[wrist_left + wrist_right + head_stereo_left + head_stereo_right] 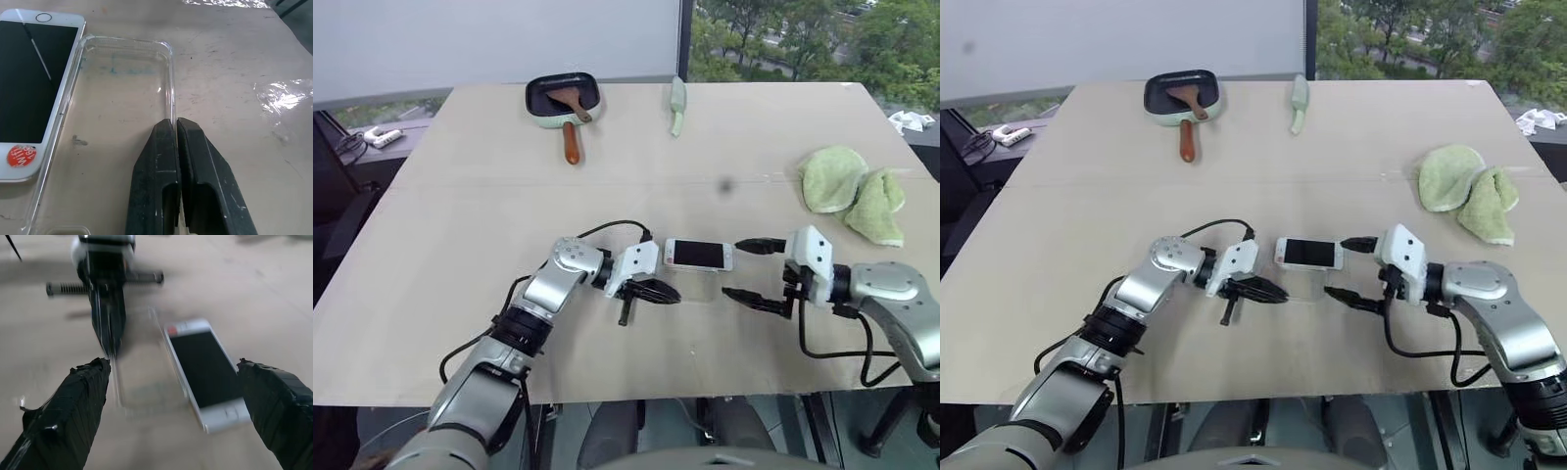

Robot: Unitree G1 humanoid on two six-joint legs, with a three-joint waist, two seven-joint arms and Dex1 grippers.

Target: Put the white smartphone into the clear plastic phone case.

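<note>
Left hand (658, 291) low over table (460, 225), fingers (166, 161) pressed together, pointing right. Right hand (751, 271) opposite, fingers (83, 396) spread wide, pointing left. Both forearms angled inward.

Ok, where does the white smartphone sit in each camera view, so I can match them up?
Left eye view: white smartphone at centre, between both grippers.
Right eye view: centre, a little right.
Left wrist view: upper left corner, alongside the clear plastic phone case.
Right wrist view: right of centre, between that gripper's fingers.
Shared landmark: the case lying beside the phone, its rim pinched by the left gripper.
</note>
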